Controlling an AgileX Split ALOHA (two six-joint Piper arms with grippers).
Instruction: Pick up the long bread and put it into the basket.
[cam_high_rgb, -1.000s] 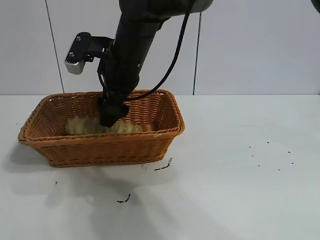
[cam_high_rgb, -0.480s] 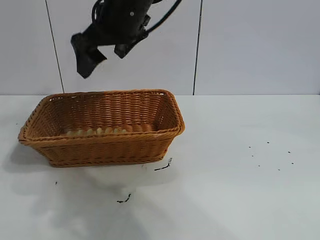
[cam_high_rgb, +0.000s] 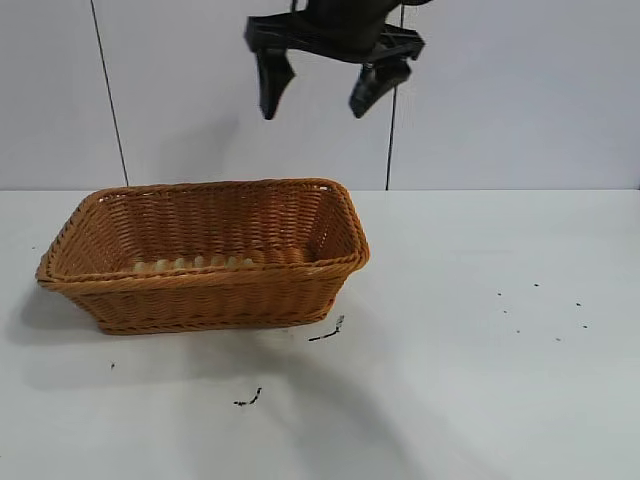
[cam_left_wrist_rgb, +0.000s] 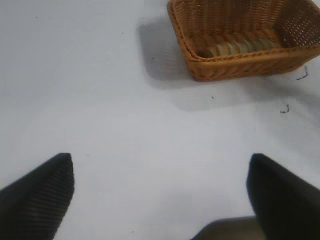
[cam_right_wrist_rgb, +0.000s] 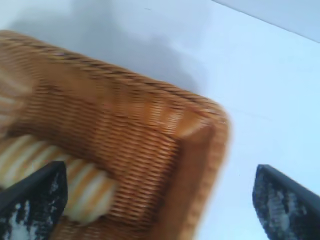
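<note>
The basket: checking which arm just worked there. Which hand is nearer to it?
Right. The right hand hangs open above the basket; the left hand sits farther off across bare table, also open.

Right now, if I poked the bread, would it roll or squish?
The bread is long and rounded, so it might roll a little, but the basket walls would likely stop it. Its ridged crust looks soft, so it may squish slightly. It is probably light.

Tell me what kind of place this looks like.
Probably a robot test bench, not a kitchen: a plain white table against bare white wall panels, with only a wicker basket holding the long bread, and a black right gripper overhead.
</note>
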